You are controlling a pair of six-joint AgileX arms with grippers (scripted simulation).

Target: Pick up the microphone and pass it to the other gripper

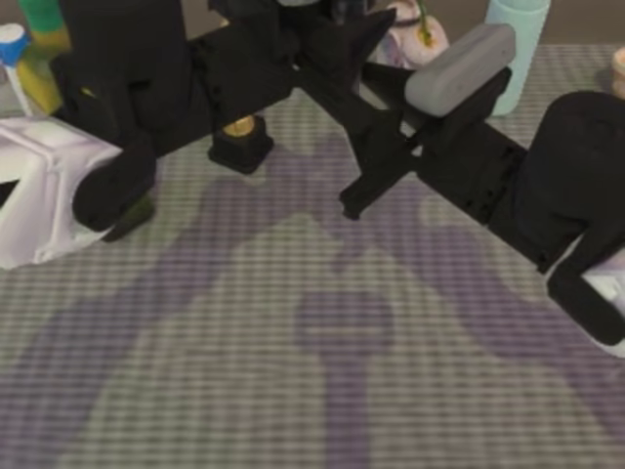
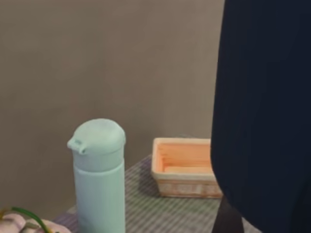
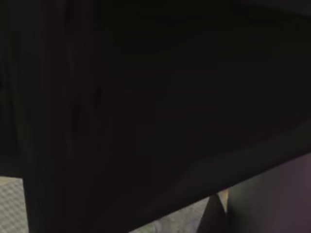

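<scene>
both arms meet high over the table's (image 1: 293, 391) far middle. the left gripper (image 1: 327, 34) and right gripper (image 1: 356, 200) overlap; cannot tell either grip. a dark navy shape, likely the microphone (image 2: 265, 121), covers the right part of the left wrist view.

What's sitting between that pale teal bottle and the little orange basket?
Nothing. In the left wrist view, only bare checked tablecloth lies between the teal bottle and the orange basket.

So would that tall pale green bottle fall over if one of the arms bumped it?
Probably. The bottle stands upright, tall and narrow, so a push near its domed cap would likely tip it. Being round, it would then probably roll across the table.
</scene>
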